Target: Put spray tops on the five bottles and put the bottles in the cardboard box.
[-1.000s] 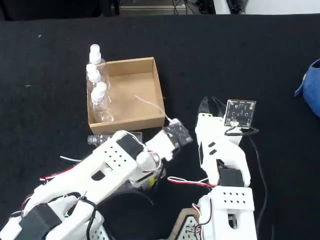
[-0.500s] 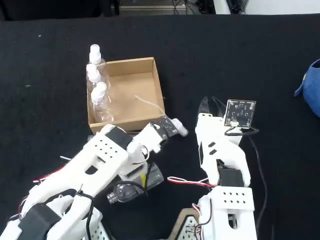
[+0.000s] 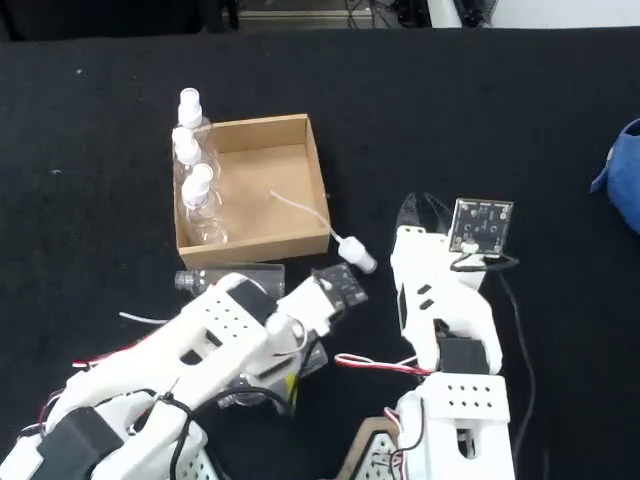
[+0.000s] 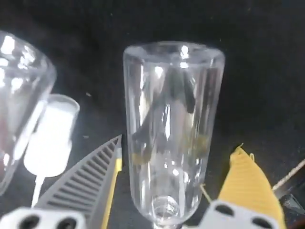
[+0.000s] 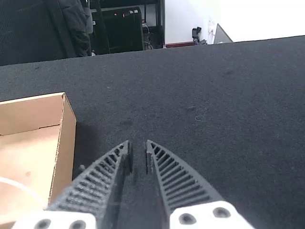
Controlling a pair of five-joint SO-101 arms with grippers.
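The cardboard box (image 3: 300,160) holds three capped bottles (image 3: 200,195) along its left wall. A topless clear bottle (image 4: 171,124) lies on the table between the fingers of my left gripper (image 4: 178,143), its mouth toward the wrist; the jaws are open with small gaps on both sides. Another clear bottle (image 3: 228,278) lies just in front of the box. A loose spray top (image 3: 355,252) lies at the box's near right corner, its tube over the wall. My right gripper (image 3: 415,210) hovers right of the box, shut and holding nothing (image 5: 138,145).
A white spray top (image 4: 50,140) and part of another bottle (image 4: 16,95) lie beside the left gripper. A thin white tube (image 3: 140,318) rests left of the left arm. A blue object (image 3: 625,180) sits at the table's right edge.
The left wrist swung toward the box, then drew back and down over the topless bottle, uncovering the loose spray top. The right arm has not moved.
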